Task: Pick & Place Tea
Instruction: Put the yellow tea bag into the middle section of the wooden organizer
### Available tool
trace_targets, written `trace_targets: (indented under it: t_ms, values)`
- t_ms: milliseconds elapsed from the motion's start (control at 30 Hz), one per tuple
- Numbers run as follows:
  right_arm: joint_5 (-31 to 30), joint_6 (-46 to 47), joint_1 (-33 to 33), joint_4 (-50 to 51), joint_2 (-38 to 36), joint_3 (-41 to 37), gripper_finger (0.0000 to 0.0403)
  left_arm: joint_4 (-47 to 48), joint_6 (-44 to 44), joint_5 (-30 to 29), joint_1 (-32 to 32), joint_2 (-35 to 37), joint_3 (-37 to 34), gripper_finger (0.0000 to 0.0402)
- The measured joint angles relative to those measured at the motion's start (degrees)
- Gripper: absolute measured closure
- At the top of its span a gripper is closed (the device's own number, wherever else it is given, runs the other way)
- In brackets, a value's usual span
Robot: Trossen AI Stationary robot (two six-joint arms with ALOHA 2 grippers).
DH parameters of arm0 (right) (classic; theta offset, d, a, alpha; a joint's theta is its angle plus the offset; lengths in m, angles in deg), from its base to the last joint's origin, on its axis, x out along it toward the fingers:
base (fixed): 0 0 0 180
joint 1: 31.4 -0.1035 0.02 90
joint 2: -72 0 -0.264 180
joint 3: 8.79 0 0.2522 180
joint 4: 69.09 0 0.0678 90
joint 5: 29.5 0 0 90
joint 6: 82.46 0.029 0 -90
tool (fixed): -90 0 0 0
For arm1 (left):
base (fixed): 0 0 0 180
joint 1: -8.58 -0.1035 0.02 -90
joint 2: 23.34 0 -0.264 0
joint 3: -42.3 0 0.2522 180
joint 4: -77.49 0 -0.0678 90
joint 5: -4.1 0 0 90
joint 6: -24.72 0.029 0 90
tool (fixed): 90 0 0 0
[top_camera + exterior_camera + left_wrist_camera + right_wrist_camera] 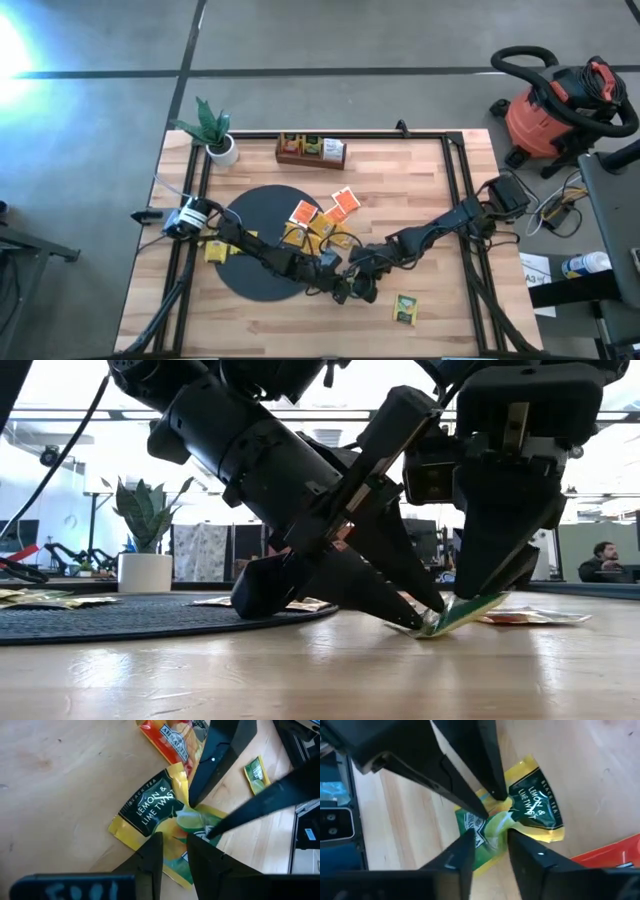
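Both grippers, left (172, 851) and right (487, 845), are part open at one yellow-green flat lemon-lime tea packet (150, 807), so next you'd close one side before lifting.

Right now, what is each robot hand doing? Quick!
Left gripper: part open at the yellow tea packet.
Right gripper: closing on the same yellow tea packet, from the other side.

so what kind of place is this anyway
Probably a robotics lab or workshop: a red shop vacuum stands on the grey concrete floor beside the light wooden work table, and the low view shows a person seated in an open room behind it.
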Motion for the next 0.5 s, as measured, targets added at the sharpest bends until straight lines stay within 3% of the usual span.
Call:
trace_targets:
  t_ms: [200,500]
  values:
    - [-2.85,-0.42,-0.10,-0.23,-0.01,0.06,0.0386,0.97,-0.02,-0.03,0.80,0.00,1.59,0.0314]
    - [-4.73,-3.43,-0.74,1.58,-3.73,0.13,0.0392,8.45,1.54,-0.15,1.33,4.72,2.10,0.0314]
